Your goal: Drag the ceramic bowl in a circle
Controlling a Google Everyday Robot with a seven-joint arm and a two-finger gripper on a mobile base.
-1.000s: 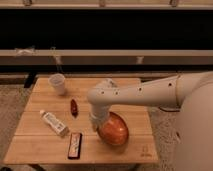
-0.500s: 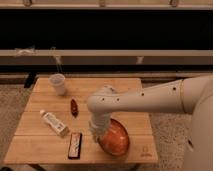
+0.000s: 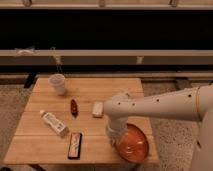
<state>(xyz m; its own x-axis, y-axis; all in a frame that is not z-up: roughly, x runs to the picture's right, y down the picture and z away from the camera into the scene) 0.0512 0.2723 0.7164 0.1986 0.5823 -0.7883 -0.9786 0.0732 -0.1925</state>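
So the ceramic bowl (image 3: 134, 144) sits at the table's (image 3: 90, 90) front right corner, tipped up a bit, it seems. The pincer (image 3: 116, 138) is down at the bowl's left rim; can't tell how it's set. White cup (image 3: 58, 83) sits far back left.

no readable text, labels or numbers

Ceramic bowl (image 3: 133, 144) glossy orange-red, at white gripper (image 3: 116, 137). Bench (image 3: 105, 87) pale wood. Cup (image 3: 58, 83) white. Small oblong item (image 3: 74, 107) dark red.
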